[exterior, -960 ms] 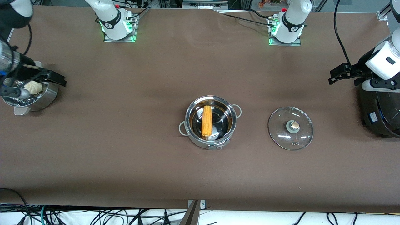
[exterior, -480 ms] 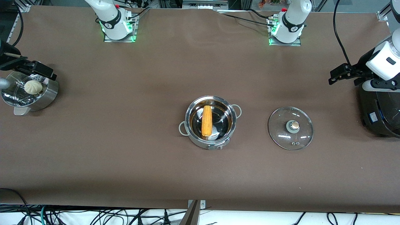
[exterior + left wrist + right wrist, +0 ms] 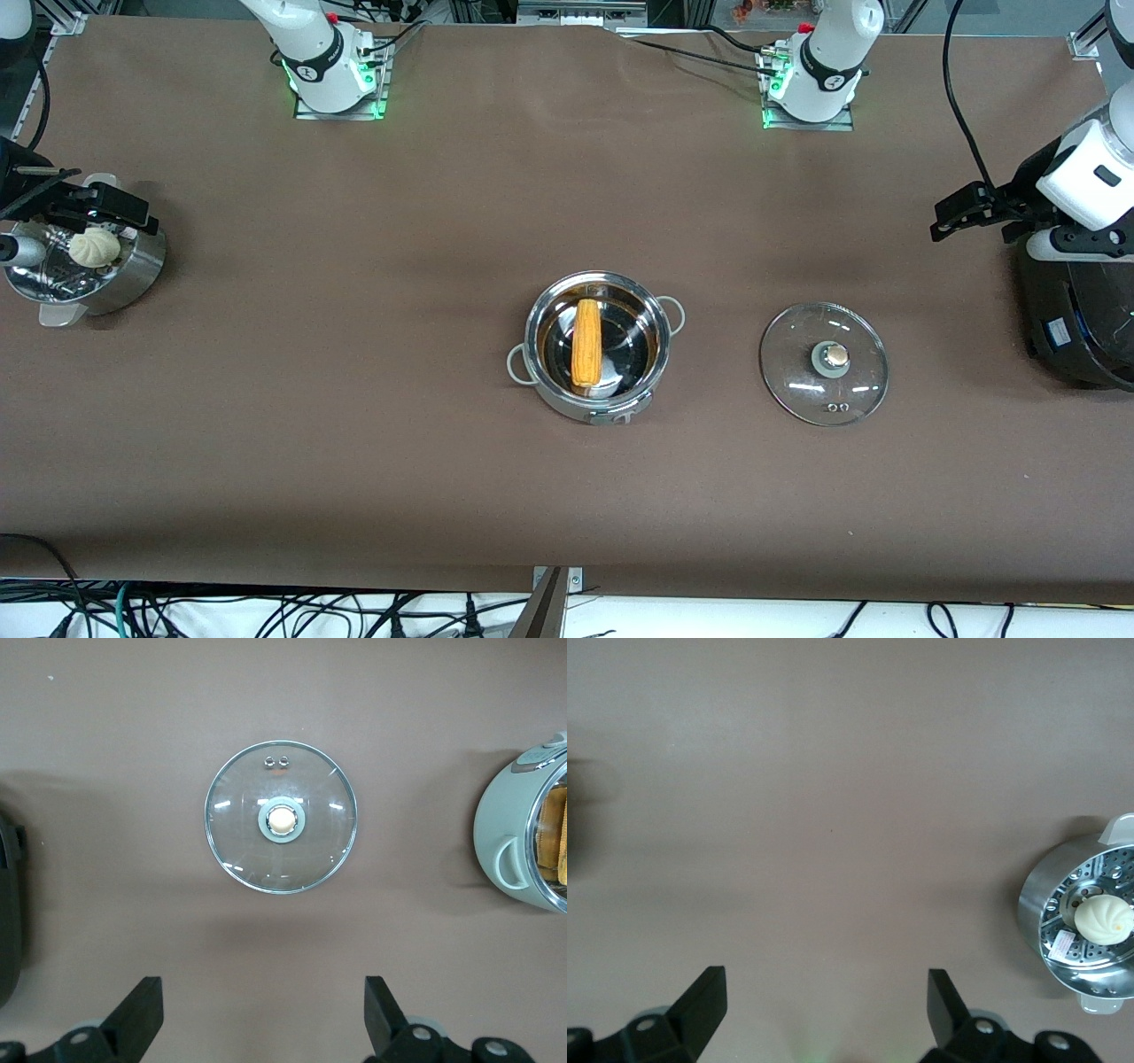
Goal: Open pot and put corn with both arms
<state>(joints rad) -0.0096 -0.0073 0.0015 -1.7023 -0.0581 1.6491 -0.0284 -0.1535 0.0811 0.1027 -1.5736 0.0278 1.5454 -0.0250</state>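
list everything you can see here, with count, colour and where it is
pot: 1, shiny steel, mid-table, lid off
corn: 1, yellow-orange, lying in the pot
glass lid: 1, clear, flat on the table beside the pot, toward the left arm's end
steamer basket: 1, steel, at the right arm's end
bun: 1, white, in the steamer basket
black cooker: 1, at the left arm's end
left gripper: open, over the table by the cooker
right gripper: open, over the steamer basket

My right jaws (image 3: 106, 208) have pulled back toward the right arm's end of the surface over the last second, and now hang spread open over the rim of the steamer basket (image 3: 133, 270), so the white bun (image 3: 95, 247) beneath them shows more clearly than before.
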